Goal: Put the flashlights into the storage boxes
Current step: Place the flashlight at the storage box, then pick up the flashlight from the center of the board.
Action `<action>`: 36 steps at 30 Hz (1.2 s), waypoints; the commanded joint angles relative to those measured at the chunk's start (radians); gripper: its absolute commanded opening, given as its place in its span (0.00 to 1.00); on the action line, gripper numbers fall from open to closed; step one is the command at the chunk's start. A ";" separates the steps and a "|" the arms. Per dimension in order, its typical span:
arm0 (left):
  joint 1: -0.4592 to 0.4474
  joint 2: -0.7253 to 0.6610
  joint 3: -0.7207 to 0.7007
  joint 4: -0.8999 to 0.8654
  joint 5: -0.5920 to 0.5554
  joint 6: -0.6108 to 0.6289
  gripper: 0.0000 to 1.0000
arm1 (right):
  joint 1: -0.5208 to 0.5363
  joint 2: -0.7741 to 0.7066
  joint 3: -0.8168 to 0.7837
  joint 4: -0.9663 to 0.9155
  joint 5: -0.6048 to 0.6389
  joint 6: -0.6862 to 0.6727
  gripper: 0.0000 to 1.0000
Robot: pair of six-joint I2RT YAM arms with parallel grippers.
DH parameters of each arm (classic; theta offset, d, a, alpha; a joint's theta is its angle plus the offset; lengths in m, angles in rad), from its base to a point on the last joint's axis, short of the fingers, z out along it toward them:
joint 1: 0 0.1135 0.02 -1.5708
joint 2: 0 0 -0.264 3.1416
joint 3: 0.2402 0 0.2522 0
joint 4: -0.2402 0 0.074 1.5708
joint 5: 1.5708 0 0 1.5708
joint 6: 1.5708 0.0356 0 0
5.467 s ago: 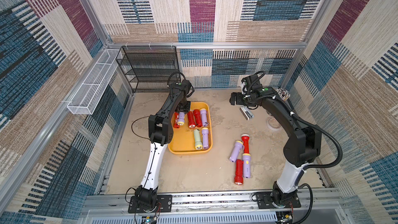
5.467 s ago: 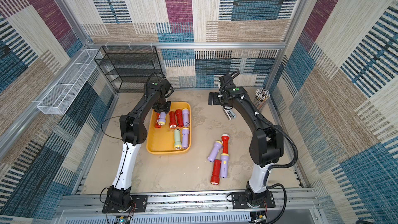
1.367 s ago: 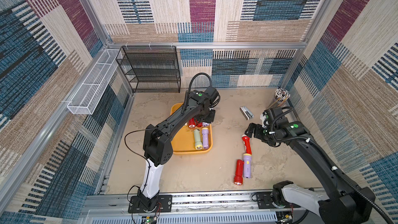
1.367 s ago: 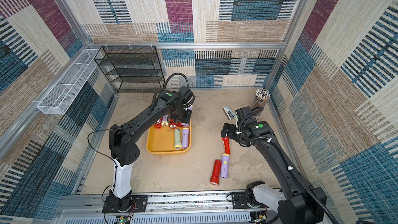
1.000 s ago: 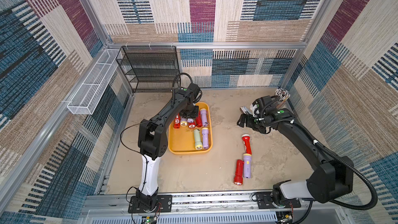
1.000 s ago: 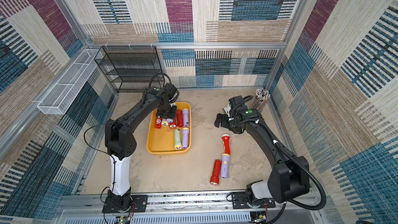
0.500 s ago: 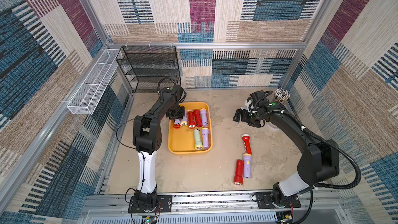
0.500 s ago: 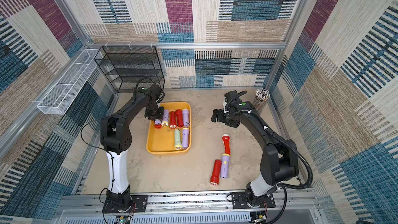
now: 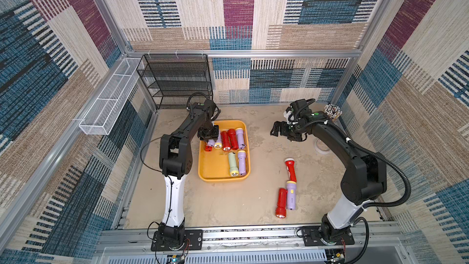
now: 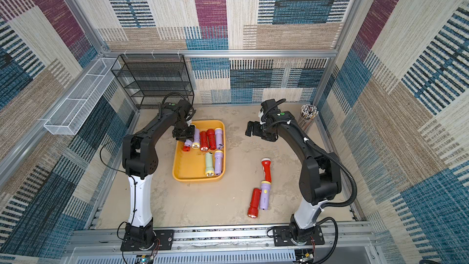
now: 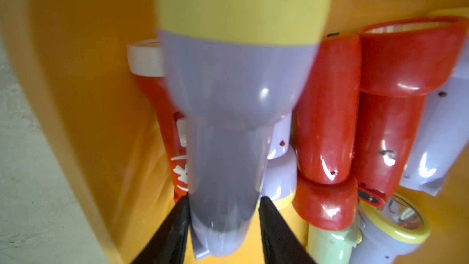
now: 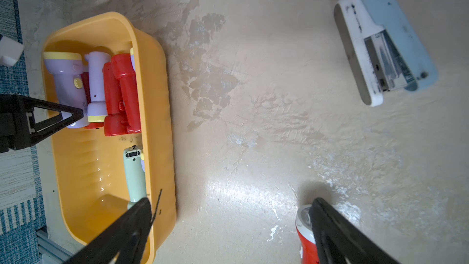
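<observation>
While three flashlights (image 9: 290,171) wait at lower right in a top view, the tray (image 9: 214,166) holds the rest; my left claw (image 11: 224,199) brackets a lilac one (image 11: 228,97) inside, grip unclear; right claw (image 12: 232,200) gapes empty.

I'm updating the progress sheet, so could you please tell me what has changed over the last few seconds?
One lilac flashlight left the table: the left tool carried it to the rear end of the yellow tray, where it sits between the fingers; release unclear. The right tool dipped toward the red flashlight, then drew back, open and empty. That one, the two other loose flashlights and the stapler stayed put.
</observation>
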 commanded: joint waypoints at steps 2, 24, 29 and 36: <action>0.001 -0.020 0.018 -0.004 0.024 -0.009 0.53 | 0.000 0.031 0.040 0.019 -0.011 -0.027 1.00; -0.110 -0.163 0.052 -0.021 0.076 -0.112 0.61 | 0.001 -0.179 -0.232 0.067 -0.135 -0.080 1.00; -0.189 -0.192 0.022 -0.020 0.064 -0.144 0.61 | 0.001 -0.331 -0.382 0.057 -0.144 -0.053 1.00; -0.325 -0.206 -0.027 -0.008 0.037 -0.189 0.60 | 0.002 -0.531 -0.525 0.002 -0.125 -0.009 1.00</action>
